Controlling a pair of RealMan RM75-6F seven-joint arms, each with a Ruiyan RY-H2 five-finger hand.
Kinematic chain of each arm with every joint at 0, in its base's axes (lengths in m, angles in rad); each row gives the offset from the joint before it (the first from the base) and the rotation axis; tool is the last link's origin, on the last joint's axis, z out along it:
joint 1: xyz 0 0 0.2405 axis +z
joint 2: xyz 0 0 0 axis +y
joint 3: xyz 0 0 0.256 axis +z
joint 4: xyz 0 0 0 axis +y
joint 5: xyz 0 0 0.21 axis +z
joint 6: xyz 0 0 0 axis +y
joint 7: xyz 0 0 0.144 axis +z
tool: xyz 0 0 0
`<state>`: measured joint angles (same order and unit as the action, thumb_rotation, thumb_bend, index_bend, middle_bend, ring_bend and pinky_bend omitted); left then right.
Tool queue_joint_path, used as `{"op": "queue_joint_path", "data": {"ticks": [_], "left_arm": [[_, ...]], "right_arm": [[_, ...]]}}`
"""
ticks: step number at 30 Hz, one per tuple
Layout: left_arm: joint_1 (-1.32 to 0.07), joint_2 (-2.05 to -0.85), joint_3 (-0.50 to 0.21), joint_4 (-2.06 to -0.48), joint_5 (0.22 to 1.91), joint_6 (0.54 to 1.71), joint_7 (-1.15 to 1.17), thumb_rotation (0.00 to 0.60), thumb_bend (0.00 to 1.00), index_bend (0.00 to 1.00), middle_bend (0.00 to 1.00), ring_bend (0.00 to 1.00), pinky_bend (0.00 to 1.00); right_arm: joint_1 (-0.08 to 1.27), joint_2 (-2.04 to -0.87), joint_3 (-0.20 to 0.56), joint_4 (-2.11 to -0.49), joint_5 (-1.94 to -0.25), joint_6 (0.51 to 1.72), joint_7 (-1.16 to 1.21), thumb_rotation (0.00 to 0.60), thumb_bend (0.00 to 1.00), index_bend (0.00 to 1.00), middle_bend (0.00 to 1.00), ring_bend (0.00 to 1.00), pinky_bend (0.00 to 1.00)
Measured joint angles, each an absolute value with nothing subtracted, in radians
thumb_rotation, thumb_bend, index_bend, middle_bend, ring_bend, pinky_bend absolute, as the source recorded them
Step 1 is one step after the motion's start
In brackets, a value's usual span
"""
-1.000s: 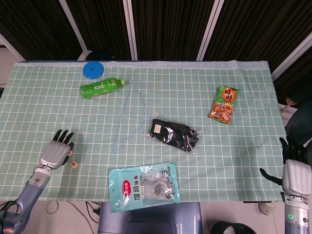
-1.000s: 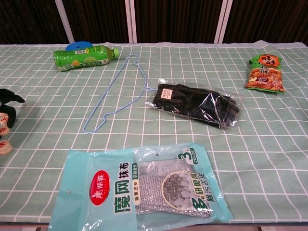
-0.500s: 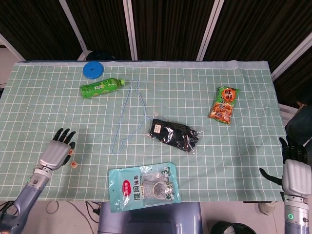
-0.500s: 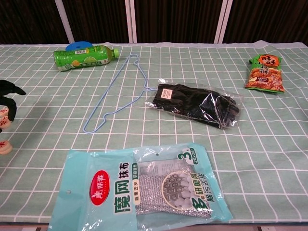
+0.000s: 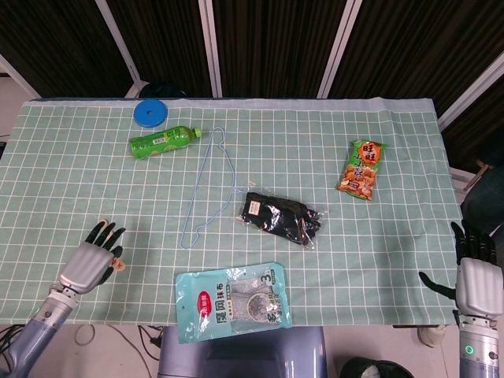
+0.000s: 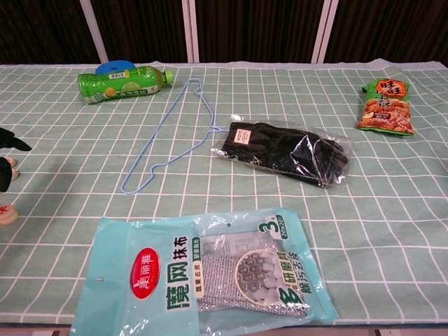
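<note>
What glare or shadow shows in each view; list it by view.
Head view: even overhead light, a soft shadow beside the left hand, the green bottle sharp. Chest view: white glare on the clear glove bag and the teal cloth pack; the frame is sharp throughout.

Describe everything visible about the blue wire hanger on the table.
The blue wire hanger is thin, pale blue wire, apparently plastic-coated, bent into a long narrow triangle with a small hook at the right, by the bagged black gloves. It lies flat on the green checked tablecloth, running from the far middle toward the near left. The hook reaches the edge of the bagged black gloves; whether they touch is unclear. No robot hand touches it.
</note>
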<state>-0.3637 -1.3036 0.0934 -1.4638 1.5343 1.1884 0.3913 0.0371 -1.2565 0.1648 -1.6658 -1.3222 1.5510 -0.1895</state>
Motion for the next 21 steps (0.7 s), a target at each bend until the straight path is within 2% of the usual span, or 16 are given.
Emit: {"op": "queue_joint_path", "data": {"ticks": [21], "left_arm": [[-0.357, -1.342, 0.087, -1.431, 1.534, 1.173, 0.43, 0.6, 0.33, 0.47, 0.11, 0.0, 0.08]], "right_arm": [[0.036, -1.253, 0.166, -1.667, -1.318, 1.55, -0.189, 0.6, 0.2, 0.06, 0.05, 0.03, 0.0]]}}
